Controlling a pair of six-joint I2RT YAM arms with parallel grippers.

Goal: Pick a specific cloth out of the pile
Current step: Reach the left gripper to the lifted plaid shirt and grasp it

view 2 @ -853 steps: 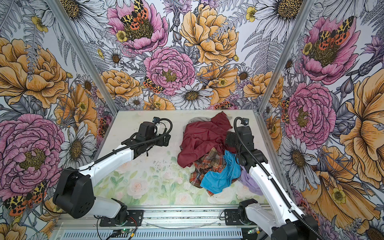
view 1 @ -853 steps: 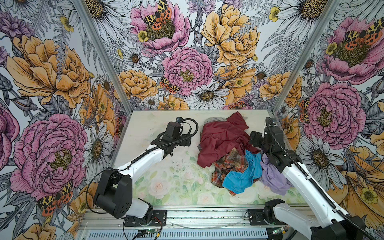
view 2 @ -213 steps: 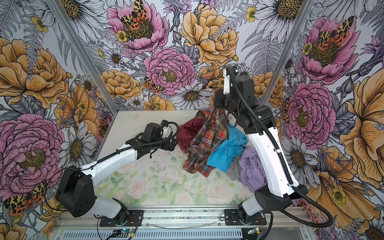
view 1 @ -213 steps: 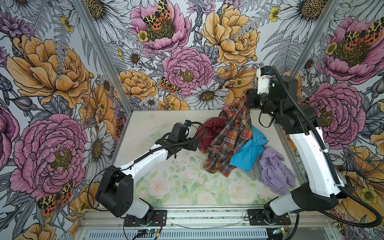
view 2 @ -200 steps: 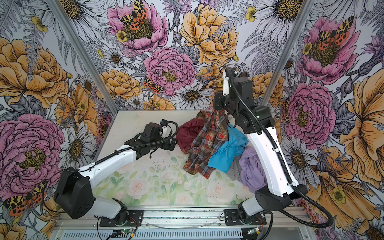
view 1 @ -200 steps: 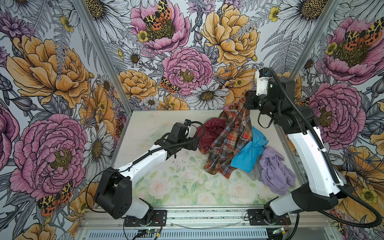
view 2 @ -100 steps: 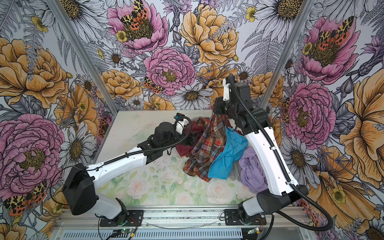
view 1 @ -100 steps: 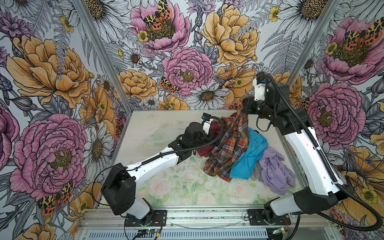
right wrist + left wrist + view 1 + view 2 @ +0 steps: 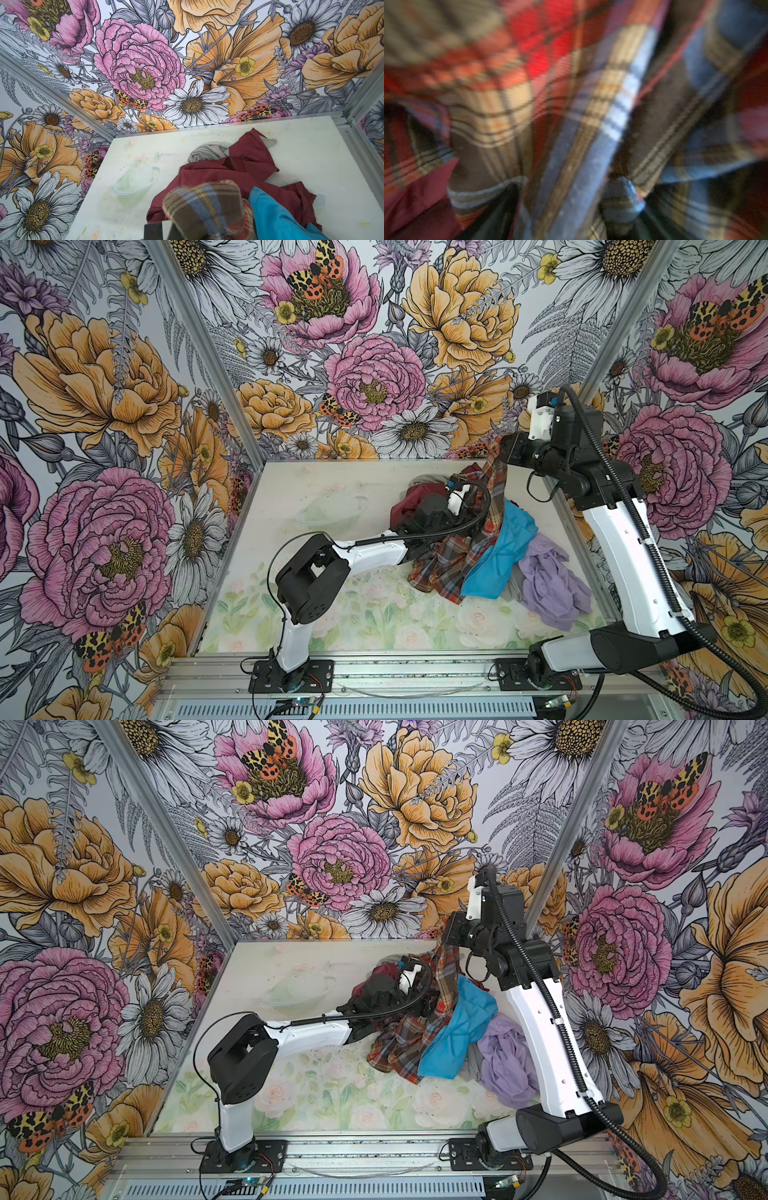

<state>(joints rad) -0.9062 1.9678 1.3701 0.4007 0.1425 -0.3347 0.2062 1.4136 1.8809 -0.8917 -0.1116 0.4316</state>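
The cloth (image 9: 457,560), a brown plaid shirt with red, orange and blue checks, hangs from my right gripper (image 9: 500,452), which is shut on its top fold high at the back right; in the right wrist view that fold (image 9: 207,207) bulges over the fingers. The shirt's lower part drapes onto the pile (image 9: 453,1036) of maroon (image 9: 415,497), bright blue (image 9: 498,547), lavender (image 9: 548,580) and grey (image 9: 207,151) garments. My left gripper (image 9: 473,510) is pushed into the hanging plaid. Its wrist view is blurred and filled with plaid folds (image 9: 591,124), with the dark finger tips showing between them at the bottom edge.
Flowered walls with metal corner posts (image 9: 598,364) close in the table (image 9: 332,614) on three sides. The right arm's white link (image 9: 623,564) stands beside the lavender garment. An aluminium rail (image 9: 415,668) runs along the front edge.
My left arm has reached rightward across the maroon garment into the hanging plaid cloth. My right gripper has risen high, holding the cloth.
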